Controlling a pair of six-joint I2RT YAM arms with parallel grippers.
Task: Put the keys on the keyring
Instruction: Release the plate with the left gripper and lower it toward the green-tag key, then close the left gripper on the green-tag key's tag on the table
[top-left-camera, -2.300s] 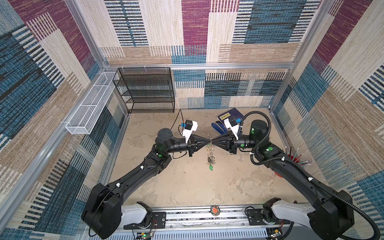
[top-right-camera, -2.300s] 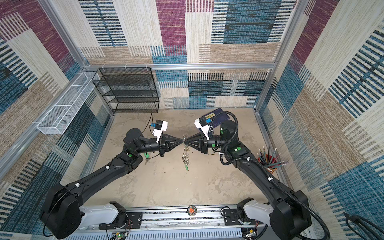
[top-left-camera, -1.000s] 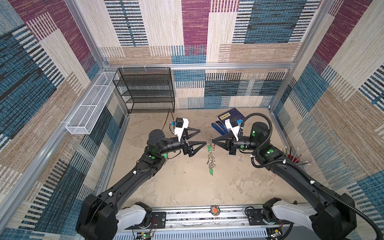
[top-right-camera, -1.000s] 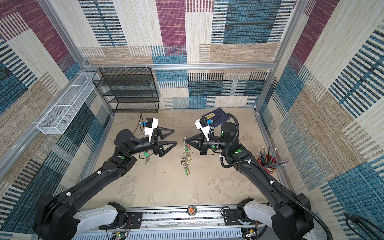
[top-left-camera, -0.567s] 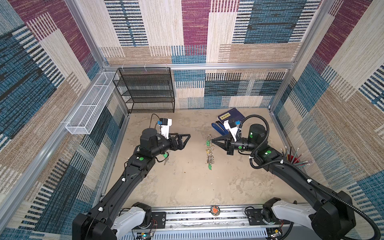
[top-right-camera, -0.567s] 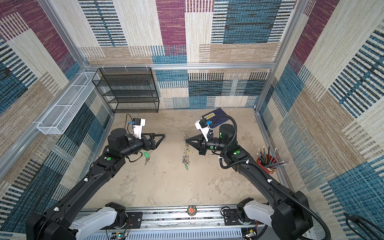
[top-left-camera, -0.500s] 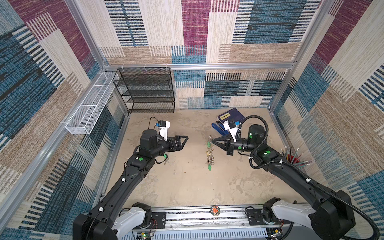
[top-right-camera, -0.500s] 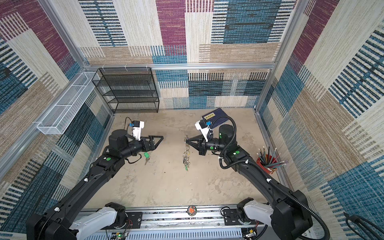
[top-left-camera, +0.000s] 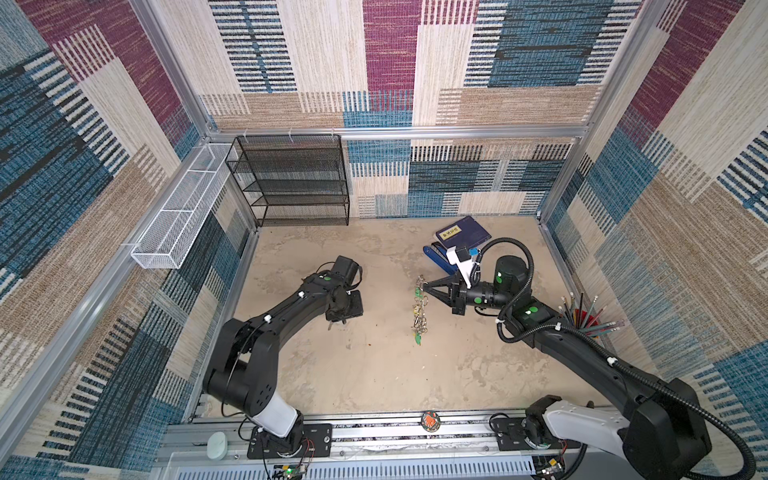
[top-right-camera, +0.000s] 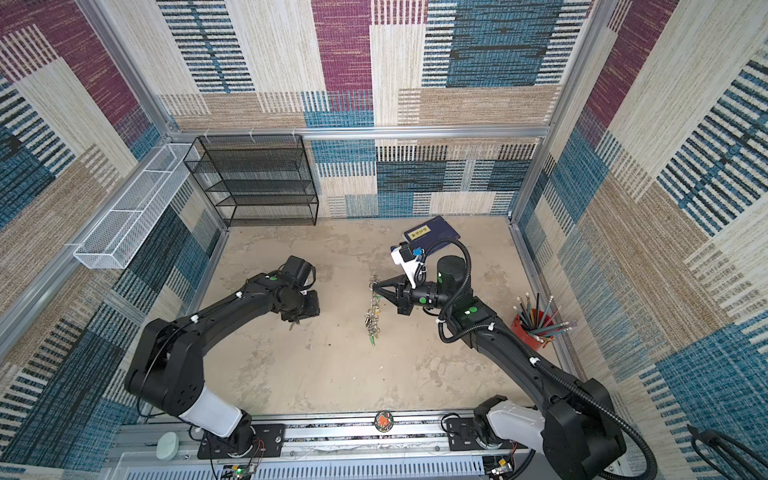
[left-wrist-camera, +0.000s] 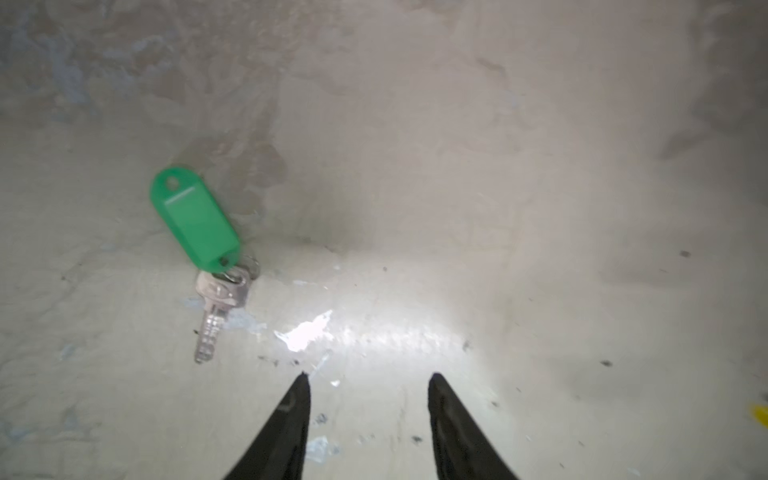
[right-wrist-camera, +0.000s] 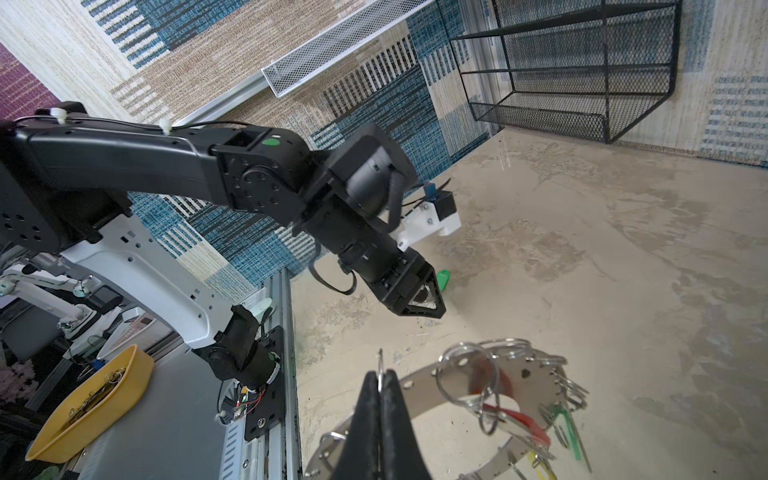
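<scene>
Mottled beige flooring (top-left-camera: 374, 374) filled the walled cell, and we took the black mesh rack (top-left-camera: 291, 178) against the back wall as our mark. Out in front of the rack and past its right end, the right gripper (top-left-camera: 424, 286) was clenched on the rim of the keyring (top-left-camera: 419, 309). The keyring hung edge-on below the tips with its split rings and coloured tags dangling. In the right wrist view we saw the fingers (right-wrist-camera: 363, 415) pressed together over the grey disc's edge. In front of the rack's right end, the left gripper (left-wrist-camera: 368, 376) pointed down at the floor, jaws apart and holding nothing. A key (left-wrist-camera: 218, 307) on a green tag (left-wrist-camera: 195, 216) lay flat there, near the tips but not touching them.
</scene>
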